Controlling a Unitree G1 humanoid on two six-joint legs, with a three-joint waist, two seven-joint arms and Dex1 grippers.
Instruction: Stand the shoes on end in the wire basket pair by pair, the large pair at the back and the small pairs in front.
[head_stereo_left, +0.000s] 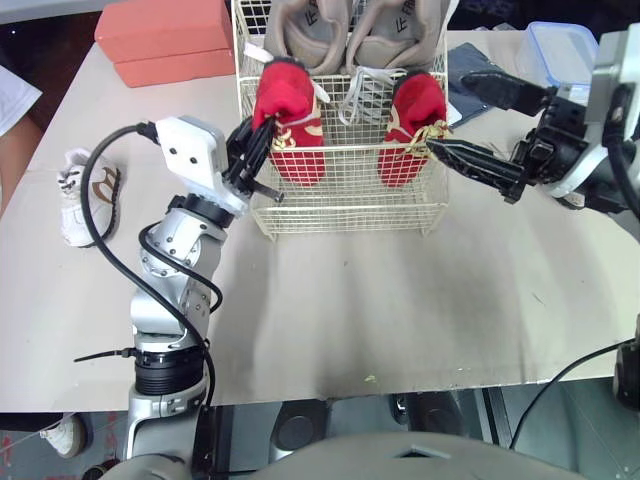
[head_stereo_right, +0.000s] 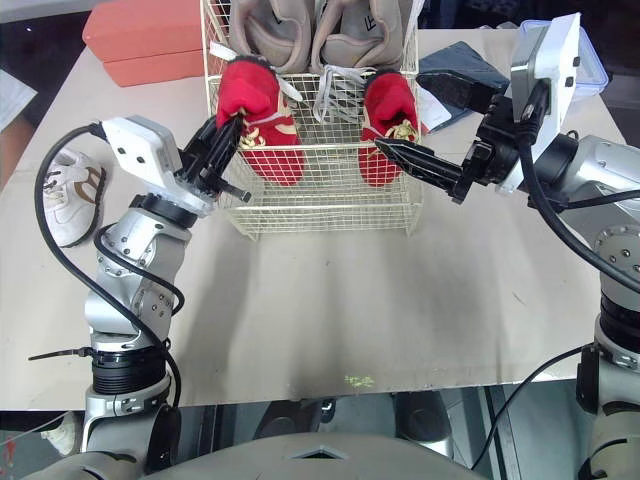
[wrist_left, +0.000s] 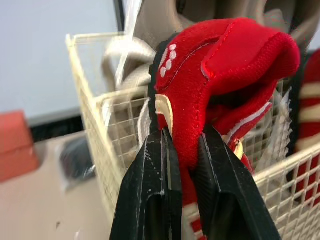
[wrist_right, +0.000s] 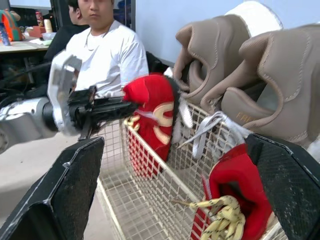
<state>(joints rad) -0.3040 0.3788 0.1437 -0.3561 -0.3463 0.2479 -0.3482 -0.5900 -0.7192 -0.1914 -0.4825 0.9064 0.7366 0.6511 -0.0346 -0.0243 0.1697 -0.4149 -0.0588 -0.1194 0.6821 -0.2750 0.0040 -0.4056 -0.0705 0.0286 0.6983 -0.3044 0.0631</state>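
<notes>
A pale beige table (head_stereo_left: 400, 300) carries everything. Dark floor shows past its near edge, and the right wrist view shows a pale wall and a person (wrist_right: 107, 55) in a white T-shirt sitting behind the scene. One wire basket (head_stereo_left: 350, 215) stands at the middle of the table's far side and holds four shoes, all on end. Two beige shoes (head_stereo_left: 300, 30) stand side by side at the back, and two red shoes stand in front of them. The left red shoe (head_stereo_left: 295, 130) is at the basket's left front and the right red shoe (head_stereo_left: 410, 125) at its right front, with a gap between them. The left end effector (head_stereo_left: 262, 135) is narrow, pinching the collar of the left red shoe from outside the basket's left wall. The right end effector (head_stereo_left: 450, 112) is spread wide just beside the right red shoe; its lower finger is near the gold laces, and it holds nothing. One white shoe (head_stereo_left: 88, 195) with brown trim lies on the table well to the left of the basket. Two orange boxes (head_stereo_left: 165, 28) are stacked at the far left corner. One clear tub (head_stereo_left: 560, 50) with a blue rim sits at the far right, near a dark blue cloth (head_stereo_left: 470, 62). The beige shoes bear faint lettering on their sides and tongues, too small to read.
</notes>
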